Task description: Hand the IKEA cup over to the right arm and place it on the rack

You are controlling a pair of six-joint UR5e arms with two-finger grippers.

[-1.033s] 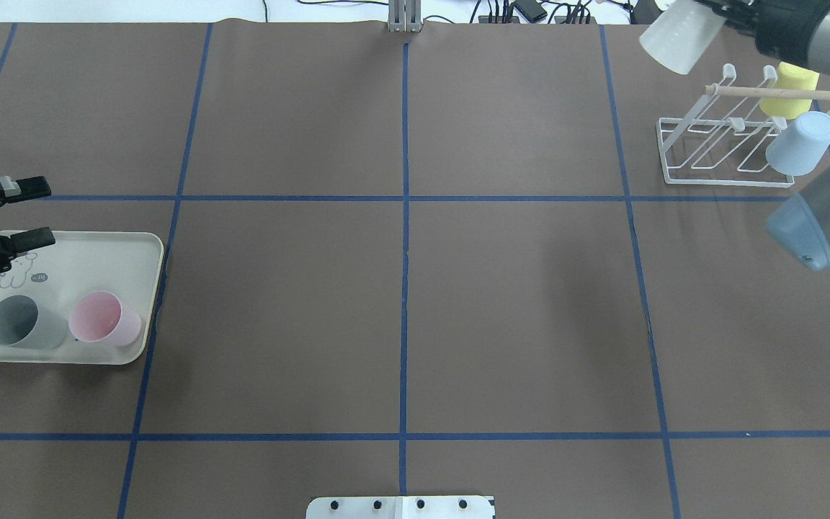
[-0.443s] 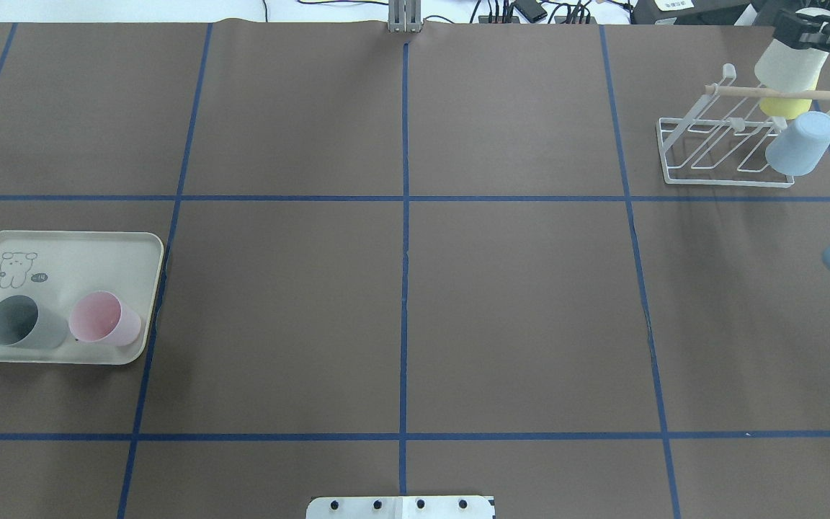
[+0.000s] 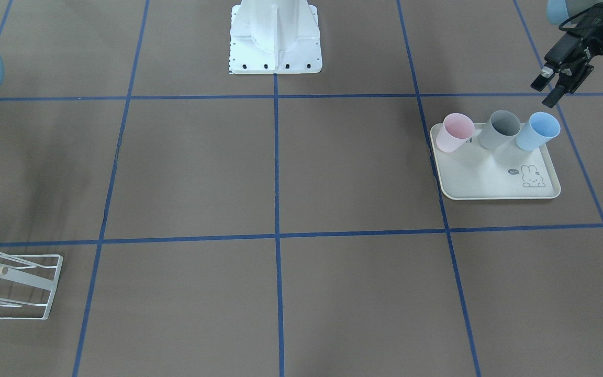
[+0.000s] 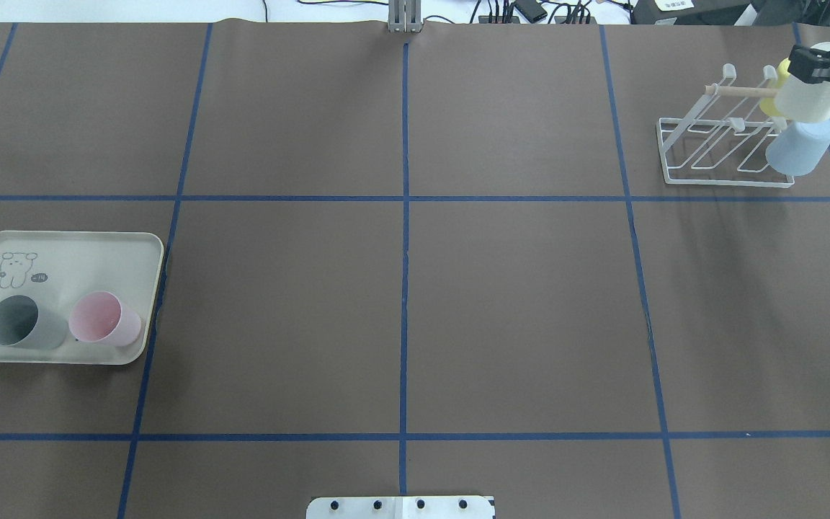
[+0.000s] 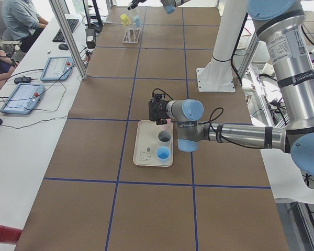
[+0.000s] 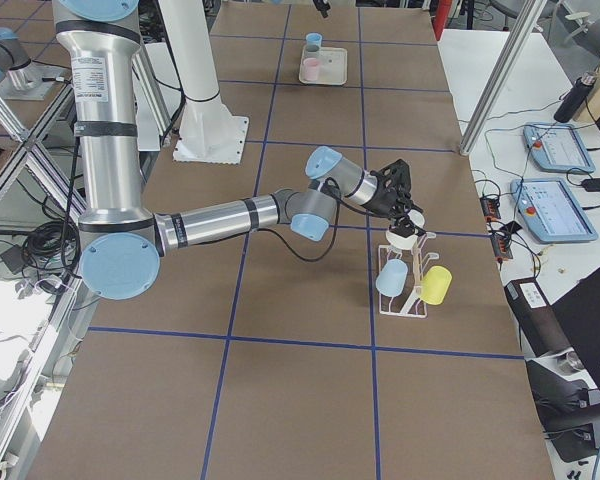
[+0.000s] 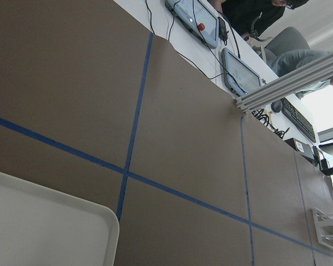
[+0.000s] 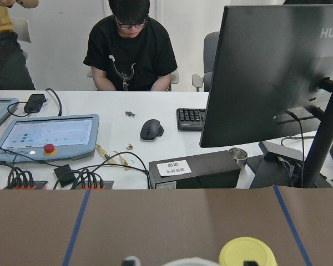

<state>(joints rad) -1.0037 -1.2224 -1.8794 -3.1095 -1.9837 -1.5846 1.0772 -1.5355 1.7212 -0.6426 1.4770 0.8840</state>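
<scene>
The right gripper (image 4: 820,63) squeezes the white cup (image 4: 808,99). The cup hangs tilted just over the rack (image 4: 717,148), at its right end, above the blue cup (image 4: 798,150) and beside the yellow cup (image 6: 437,285). The left gripper (image 3: 557,86) is far away, fingers spread, holding nothing.

Matt brown paper is covering the tabletop (image 4: 516,303). At upper right the rack (image 4: 717,151) is showing white-coated wire and a bare wooden dowel (image 4: 739,91), with a frosted plastic cup (image 4: 808,101) by it.
</scene>
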